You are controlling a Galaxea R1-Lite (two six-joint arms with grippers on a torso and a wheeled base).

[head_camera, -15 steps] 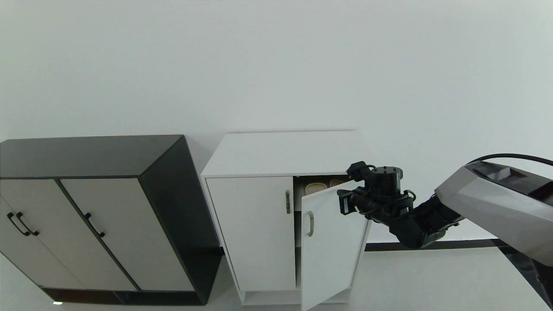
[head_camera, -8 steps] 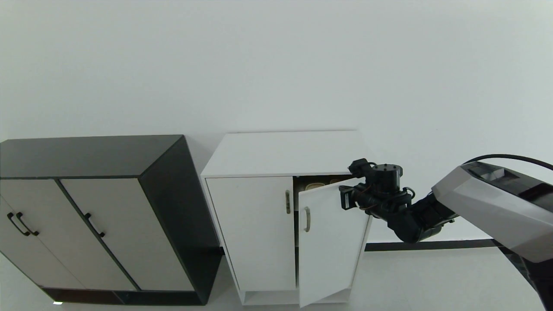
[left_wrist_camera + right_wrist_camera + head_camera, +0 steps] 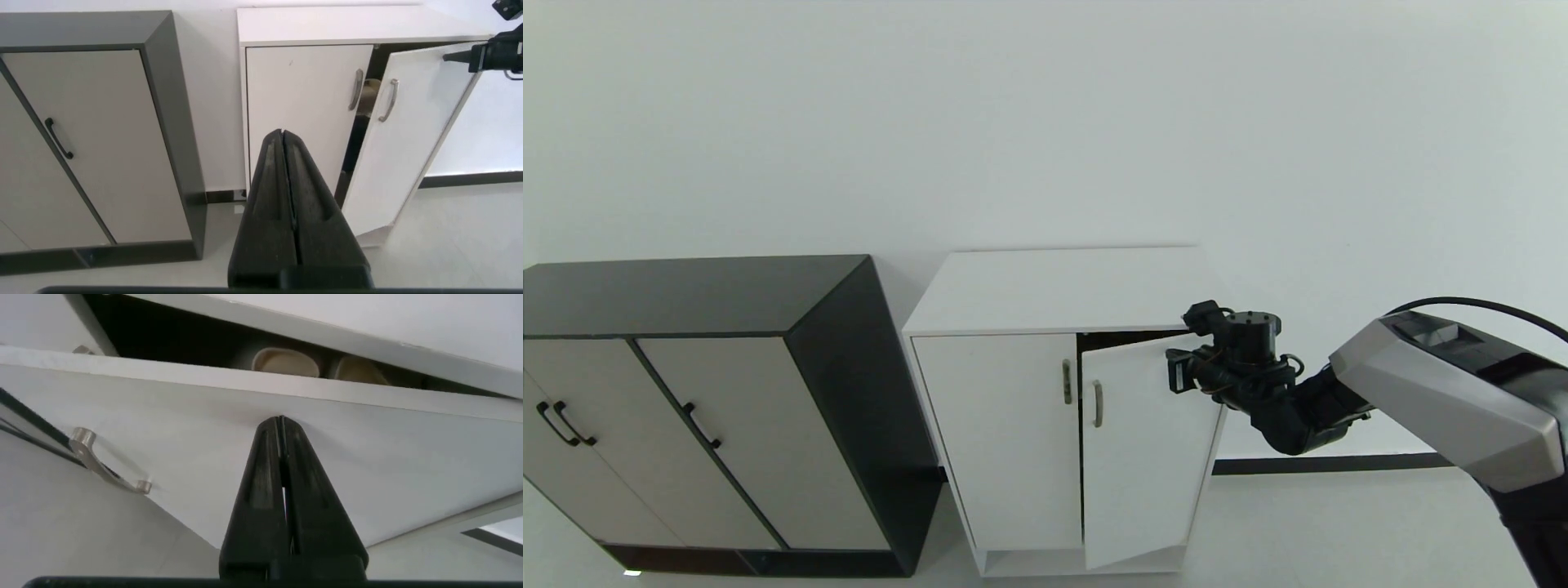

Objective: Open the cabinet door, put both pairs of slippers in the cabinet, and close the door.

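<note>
The white cabinet [image 3: 1054, 294] stands against the wall, its left door shut. Its right door [image 3: 1143, 441] hangs a little ajar, with a metal handle [image 3: 1097, 403] near the middle seam. My right gripper [image 3: 1176, 371] is shut and its tip presses on the outer face of that door [image 3: 204, 474] near the top edge. Through the gap above the door I see beige slippers [image 3: 286, 361] on a shelf inside. My left gripper [image 3: 283, 139] is shut and empty, held well back from the cabinet [image 3: 327, 24], facing its left door.
A black cabinet [image 3: 686, 294] with three light doors and black handles stands left of the white one. A dark baseboard strip [image 3: 1331, 464] runs along the wall on the right. Pale open floor lies in front of both cabinets.
The right gripper has pushed the right door inward; the door swung from about half open to nearly shut, and the slippers inside are now hidden in the head view.
</note>
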